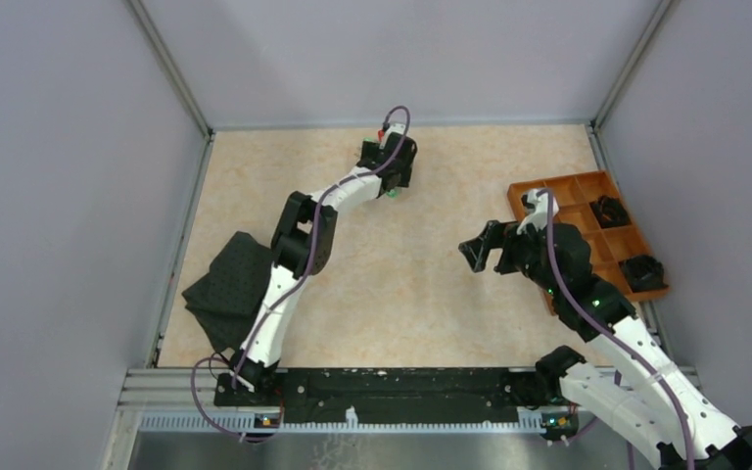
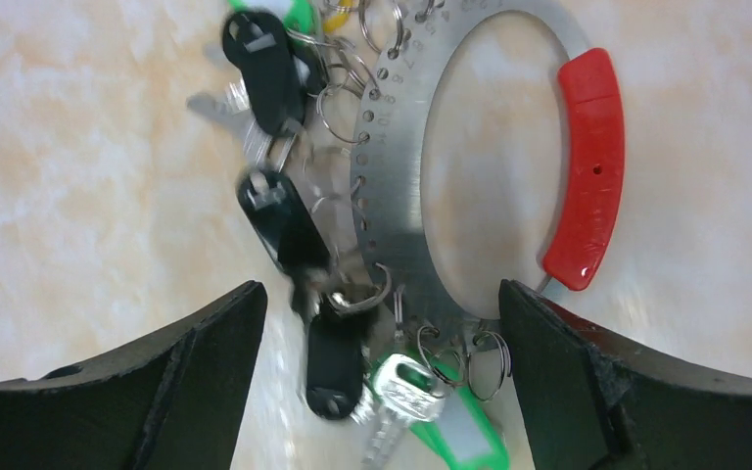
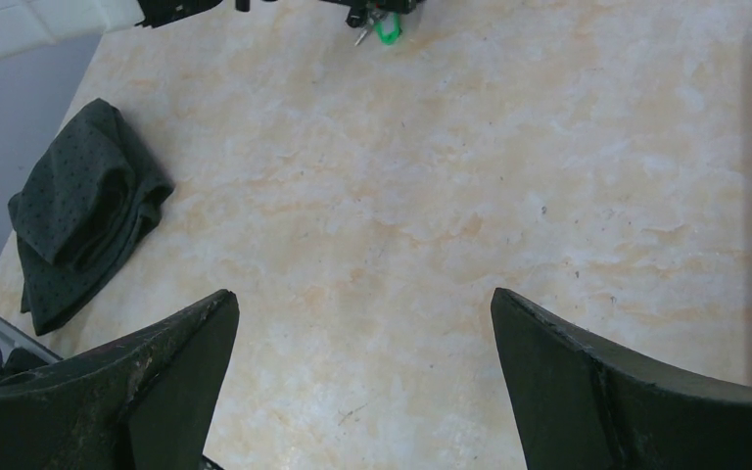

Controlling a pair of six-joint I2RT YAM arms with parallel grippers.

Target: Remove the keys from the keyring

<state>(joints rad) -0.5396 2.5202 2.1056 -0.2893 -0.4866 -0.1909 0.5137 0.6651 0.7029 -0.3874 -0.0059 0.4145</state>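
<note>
I hold both jaws wide — the left straddling keyring [image 2: 392, 196] and keys [image 2: 279, 220] near the tabletop's [image 1: 401, 294] far edge, ready to pinch.

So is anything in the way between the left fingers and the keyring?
No, nothing visible. The left fingers are open, and the keyring lies on the table in plain view between them. The keys bunch along the side away from the red sleeve, and the sleeve side is free.

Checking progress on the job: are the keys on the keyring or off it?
On. In the left wrist view, black- and green-tagged keys hang by small split rings from holes along the grey keyring.
</note>
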